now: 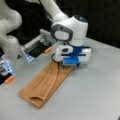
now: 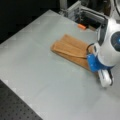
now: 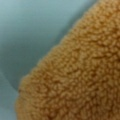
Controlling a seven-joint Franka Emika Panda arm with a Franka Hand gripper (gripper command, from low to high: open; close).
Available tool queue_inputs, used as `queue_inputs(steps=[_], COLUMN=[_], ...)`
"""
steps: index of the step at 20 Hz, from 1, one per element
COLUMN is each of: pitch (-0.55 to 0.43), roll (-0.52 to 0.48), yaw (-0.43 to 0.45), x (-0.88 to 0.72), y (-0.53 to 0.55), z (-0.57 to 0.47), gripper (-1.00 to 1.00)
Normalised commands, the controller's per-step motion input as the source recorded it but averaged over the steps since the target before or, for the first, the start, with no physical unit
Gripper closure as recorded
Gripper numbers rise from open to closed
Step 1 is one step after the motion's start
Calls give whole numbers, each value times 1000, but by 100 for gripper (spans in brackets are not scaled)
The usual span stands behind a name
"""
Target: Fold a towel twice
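Observation:
The orange-brown towel (image 1: pixel 45 83) lies on the grey table (image 1: pixel 95 95) as a long narrow strip, folded lengthwise, with a loose upper layer curling along its middle. In both front views my gripper (image 1: pixel 68 64) is down low on the strip's far end, under the white and blue hand. In one front view the hand's body largely hides the fingers. In a front view the towel (image 2: pixel 70 48) runs from the middle toward the gripper (image 2: pixel 96 68) at a front view's right. The wrist view is filled with the towel's terry pile (image 3: pixel 80 75) seen very close, with bare table (image 3: pixel 30 30) at the upper left.
The arm's white base (image 1: pixel 10 45) stands at a front view's left. Beside it sits a metal frame with a dark device (image 1: pixel 35 48) and orange-tipped parts (image 1: pixel 48 50) (image 1: pixel 9 79). Metal rails (image 2: pixel 82 12) and an orange piece (image 2: pixel 81 26) line the table's far edge. A black perforated board (image 2: pixel 15 105) borders it.

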Motion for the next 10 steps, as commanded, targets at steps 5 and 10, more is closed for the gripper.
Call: queue_inputs(steps=[5, 10], pitch=[-102, -131], roll=[-80, -93], yaw=[107, 80], x=[20, 8], y=[-23, -49], z=[-189, -204], gripper=[-100, 100])
